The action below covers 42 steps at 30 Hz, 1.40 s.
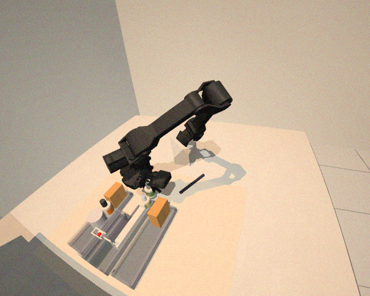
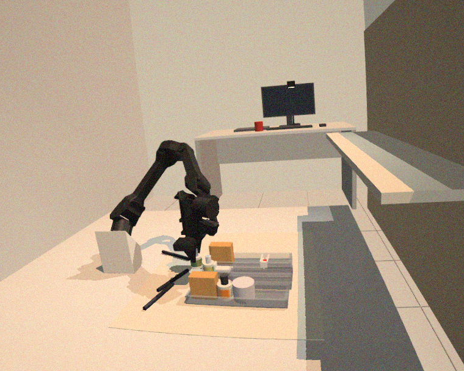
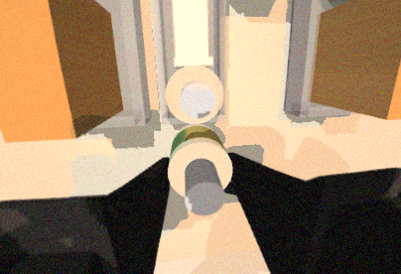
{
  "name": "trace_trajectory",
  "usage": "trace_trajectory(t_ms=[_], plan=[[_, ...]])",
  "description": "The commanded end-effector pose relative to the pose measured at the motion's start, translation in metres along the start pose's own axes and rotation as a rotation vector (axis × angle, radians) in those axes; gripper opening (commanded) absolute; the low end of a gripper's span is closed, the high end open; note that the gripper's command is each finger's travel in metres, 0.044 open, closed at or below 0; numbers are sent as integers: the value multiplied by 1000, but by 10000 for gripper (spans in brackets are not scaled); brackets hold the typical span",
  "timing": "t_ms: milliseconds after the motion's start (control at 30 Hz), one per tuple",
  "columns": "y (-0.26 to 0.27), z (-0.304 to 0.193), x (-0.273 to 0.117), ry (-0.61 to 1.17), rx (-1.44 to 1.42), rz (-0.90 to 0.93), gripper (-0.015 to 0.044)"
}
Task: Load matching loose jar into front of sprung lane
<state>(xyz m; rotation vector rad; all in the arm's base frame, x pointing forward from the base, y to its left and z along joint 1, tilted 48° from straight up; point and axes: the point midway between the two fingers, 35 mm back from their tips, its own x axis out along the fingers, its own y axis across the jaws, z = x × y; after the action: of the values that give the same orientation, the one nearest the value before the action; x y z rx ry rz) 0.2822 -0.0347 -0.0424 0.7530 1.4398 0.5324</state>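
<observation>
My gripper (image 1: 149,188) (image 2: 195,259) (image 3: 199,161) is shut on a jar (image 1: 150,193) (image 2: 196,262) (image 3: 177,170) with a green label, pale shoulder and grey-white cap. It looks upright, just outside the front end of the sprung lane (image 3: 219,27). A like jar (image 1: 146,203) (image 2: 209,265) (image 3: 173,93) stands at the lane's front end, with a long white strip (image 1: 130,227) (image 3: 191,17) behind it. In the wrist view the two jars are nearly in line with the lane. The held jar's base, its exact height and any contact between the jars cannot be made out; the pusher plate is hidden.
Orange boxes (image 1: 159,212) (image 2: 203,284) (image 3: 25,71) stand in the side lanes, left and right in the wrist view. An orange-labelled bottle (image 1: 107,209) (image 2: 224,291) and a pale cylinder (image 1: 94,217) (image 2: 243,288) stand behind one box. Black rods (image 1: 191,183) (image 2: 157,296) lie on the table.
</observation>
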Motion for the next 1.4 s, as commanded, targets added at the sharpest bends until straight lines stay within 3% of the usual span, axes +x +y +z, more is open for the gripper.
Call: trace_trajectory(t_ms=[0,1367], plan=[[0,3,0,-6,2,3,0],[0,18,0,-6,2,3,0]])
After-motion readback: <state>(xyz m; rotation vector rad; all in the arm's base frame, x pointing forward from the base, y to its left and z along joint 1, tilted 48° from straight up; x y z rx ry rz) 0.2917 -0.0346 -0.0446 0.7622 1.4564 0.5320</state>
